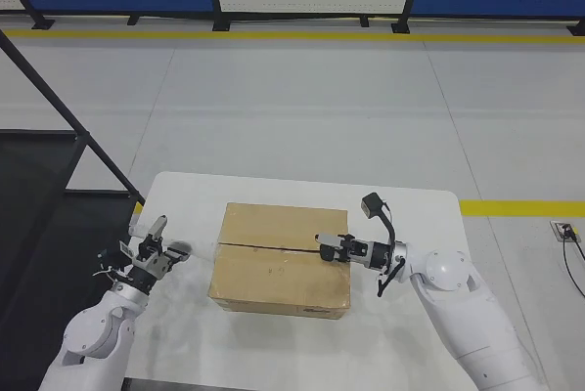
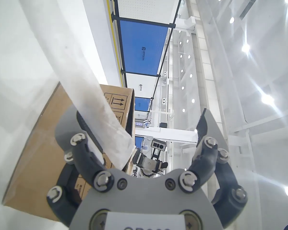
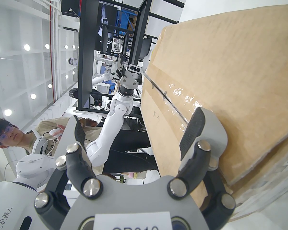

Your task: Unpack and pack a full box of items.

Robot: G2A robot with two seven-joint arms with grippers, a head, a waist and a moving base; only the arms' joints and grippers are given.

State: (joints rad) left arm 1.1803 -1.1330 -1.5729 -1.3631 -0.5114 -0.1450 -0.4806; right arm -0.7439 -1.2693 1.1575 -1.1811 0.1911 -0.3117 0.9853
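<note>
A closed cardboard box (image 1: pixel 283 264) sits near the middle of the white tabletop (image 1: pixel 410 323), its long axis running side to side across the top view. Its top flaps meet in a taped seam (image 1: pixel 273 244) that follows the same line. At the seam's right end, the right gripper (image 1: pixel 324 244) points along the box's length with its jaws spread wide. In the right wrist view, one finger (image 3: pixel 194 130) lies against the glossy taped top just beside the seam, while the other hangs clear of the cardboard. Just off the box's left end, the left gripper (image 1: pixel 170 242) is raised above the tabletop, its jaws also spread apart and clamping nothing. The left wrist view shows a translucent white strip of tape (image 2: pixel 93 92) draped across one of its fingers (image 2: pixel 69 125). Behind the strip, the box's end wall stands with its printed arrows pointing toward the top flaps.
</note>
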